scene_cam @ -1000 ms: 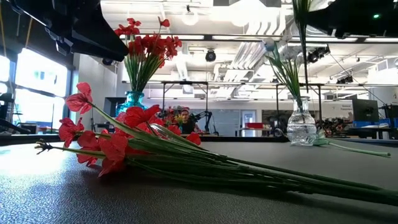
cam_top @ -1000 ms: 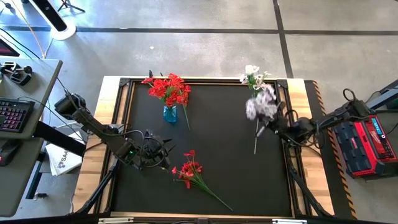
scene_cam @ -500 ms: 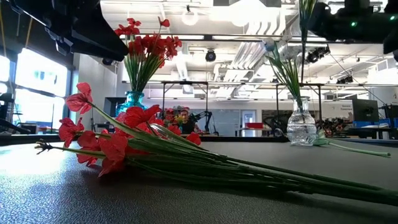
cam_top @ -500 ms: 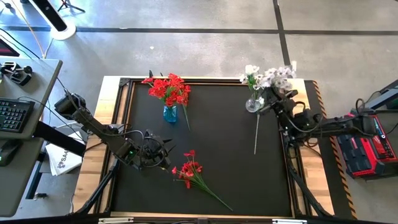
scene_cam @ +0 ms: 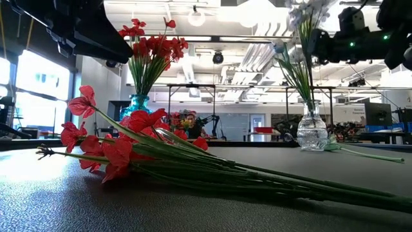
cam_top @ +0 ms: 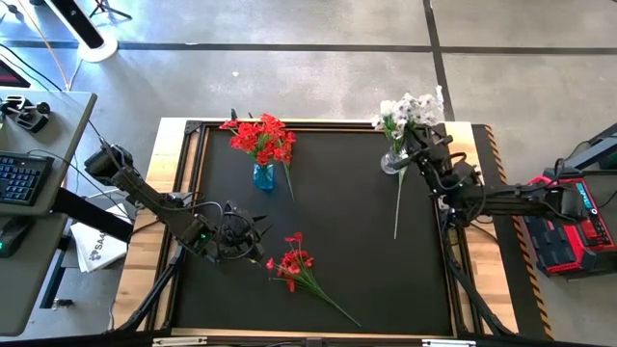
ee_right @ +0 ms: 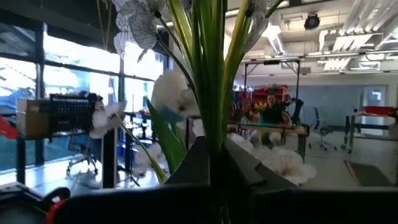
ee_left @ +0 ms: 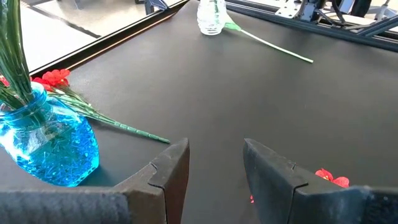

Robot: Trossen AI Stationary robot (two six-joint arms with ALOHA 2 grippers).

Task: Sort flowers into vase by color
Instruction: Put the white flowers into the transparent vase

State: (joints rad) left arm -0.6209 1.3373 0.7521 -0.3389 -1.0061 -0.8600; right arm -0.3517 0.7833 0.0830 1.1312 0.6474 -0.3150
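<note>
A white sprig [cam_top: 416, 106], clamped in the right gripper [cam_top: 421, 141], hangs over the clear vase [cam_top: 391, 161] already holding white blooms, red ones fill the blue vase [cam_top: 262, 176], while a bare stem lies by the clear vase and a red sprig [cam_top: 292, 263] on the desk [cam_top: 337, 222] beside the empty, parted left gripper [cam_top: 258, 235].

From above I see the black worktop [cam_top: 328, 231] framed by a wooden edge [cam_top: 164, 241], standing on a grey concrete floor [cam_top: 318, 82]. Off its left side there's a desk [cam_top: 34, 193] with a keyboard [cam_top: 21, 178] on it, and a red box [cam_top: 569, 226] sits off the right side. Looking level across the worktop, I get a big hall with ceiling lights [scene_cam: 196, 19], bright windows [scene_cam: 35, 96] on the left and a person [scene_cam: 187, 125] seated far back among other benches.
</note>
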